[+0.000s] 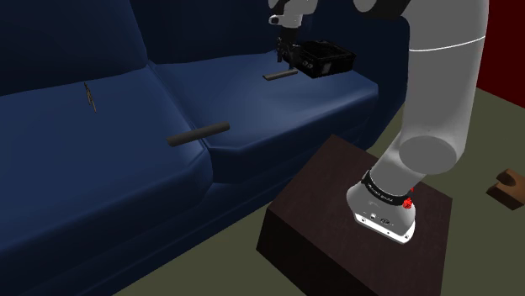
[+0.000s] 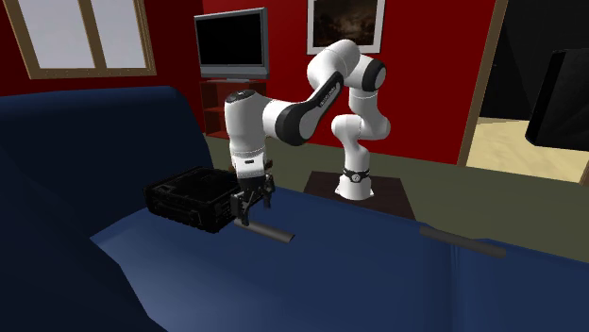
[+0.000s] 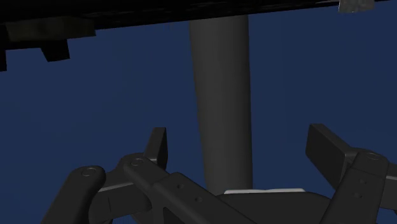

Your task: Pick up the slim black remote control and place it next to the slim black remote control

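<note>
- At the shoulder view's far left, a thin dark sliver [image 1: 88,97] lies on the end cushion of the blue sofa [image 1: 76,160]. It is too small to name.
- The seam remote [image 1: 198,134], a slim dark-grey bar, lies flat across the join between two seat cushions. It is at about eight o'clock from the gripper [image 1: 284,59] and well apart from it. I judge it the marker beside which the other remote is to go, so it needs no handling.
- The back remote [image 1: 280,75], a bar of the same kind, lies flat on the next cushion near the backrest, at six o'clock just under the gripper. This is the thing to lift, and it rests on the sofa, not held.
- The gripper points straight down. In the wrist view its fingers [image 3: 157,145] stand wide apart with the back remote [image 3: 219,95] running between them, and neither one touches it. The hand holds nothing. It straddles the bar's narrow width, probably so that closing pinches the slim sides.
- A black box [image 1: 326,57] sits just beside the gripper at three o'clock. The back remote's far end reaches the box's edge, and I cannot tell whether they touch. That crowding likely explains the approach from above.
- The dark stand [image 1: 353,227] sits on the floor at five o'clock from the gripper.
- A small brown object [image 1: 509,185] lies on the floor at the far right.
</note>
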Robot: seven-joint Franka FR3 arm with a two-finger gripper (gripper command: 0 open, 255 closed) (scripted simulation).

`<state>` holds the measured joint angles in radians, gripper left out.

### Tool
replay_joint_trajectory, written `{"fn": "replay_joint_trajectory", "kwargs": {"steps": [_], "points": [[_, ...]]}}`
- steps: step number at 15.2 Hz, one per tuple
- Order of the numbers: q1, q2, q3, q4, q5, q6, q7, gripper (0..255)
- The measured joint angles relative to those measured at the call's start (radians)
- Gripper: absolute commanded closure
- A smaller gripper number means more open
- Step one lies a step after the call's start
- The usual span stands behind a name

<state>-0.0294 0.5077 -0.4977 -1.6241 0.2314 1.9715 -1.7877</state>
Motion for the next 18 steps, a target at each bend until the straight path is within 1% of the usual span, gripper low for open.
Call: {"fn": "replay_joint_trajectory", "kwargs": {"steps": [6, 12, 13, 18], "points": [[-0.006, 0.031, 0.012, -0.031, 0.017, 0.058, -0.017, 0], [-0.007, 0.036, 0.013, -0.034, 0.02, 0.066, -0.019, 0], [-0.007, 0.036, 0.013, -0.034, 0.02, 0.066, -0.019, 255], [-0.007, 0.035, 0.014, -0.032, 0.021, 0.067, -0.019, 255]]}}
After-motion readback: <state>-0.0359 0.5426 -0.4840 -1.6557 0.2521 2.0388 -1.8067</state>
